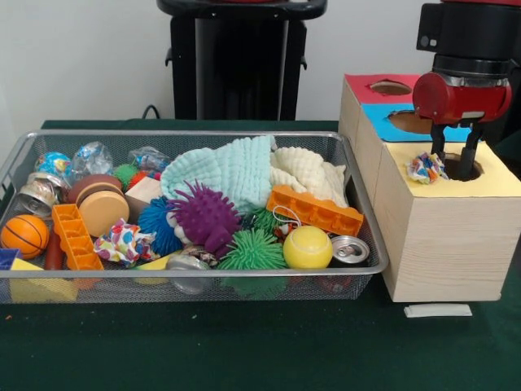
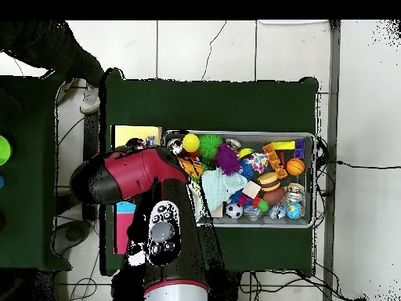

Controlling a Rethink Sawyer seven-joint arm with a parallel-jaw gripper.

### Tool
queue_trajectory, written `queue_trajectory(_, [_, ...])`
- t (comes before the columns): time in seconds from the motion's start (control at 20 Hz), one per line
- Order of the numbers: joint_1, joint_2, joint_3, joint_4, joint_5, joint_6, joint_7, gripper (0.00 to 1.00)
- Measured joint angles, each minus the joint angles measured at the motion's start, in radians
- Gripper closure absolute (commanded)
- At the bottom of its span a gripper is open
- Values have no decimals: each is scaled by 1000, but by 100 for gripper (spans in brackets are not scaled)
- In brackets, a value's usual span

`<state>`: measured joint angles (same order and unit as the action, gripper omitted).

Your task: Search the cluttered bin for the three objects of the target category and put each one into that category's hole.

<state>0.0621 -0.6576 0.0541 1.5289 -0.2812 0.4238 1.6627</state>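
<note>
Front view: at the right of the frame we find the gripper [image 1: 455,160] over the wooden box [image 1: 440,236], its fingers apart and holding nothing. The crumpled paper ball [image 1: 426,168] sits on the yellow panel touching the hole's [image 1: 475,169] left rim, not inside. In our judgement it needs nudging or regrasping toward the hole. We count one similar paper ball [image 1: 124,242] in the wire bin [image 1: 358,204], lower left.

Overhead view: the arm [image 2: 137,179] hides the box; we count one bin, and three holes cannot be confirmed.
</note>
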Motion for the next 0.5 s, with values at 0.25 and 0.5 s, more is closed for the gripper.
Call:
queue_trajectory(0.25, [-12,-7,7,5,-1,1,0,100])
queue_trajectory(0.5, [-31,-38,7,9,-7,10,0,100])
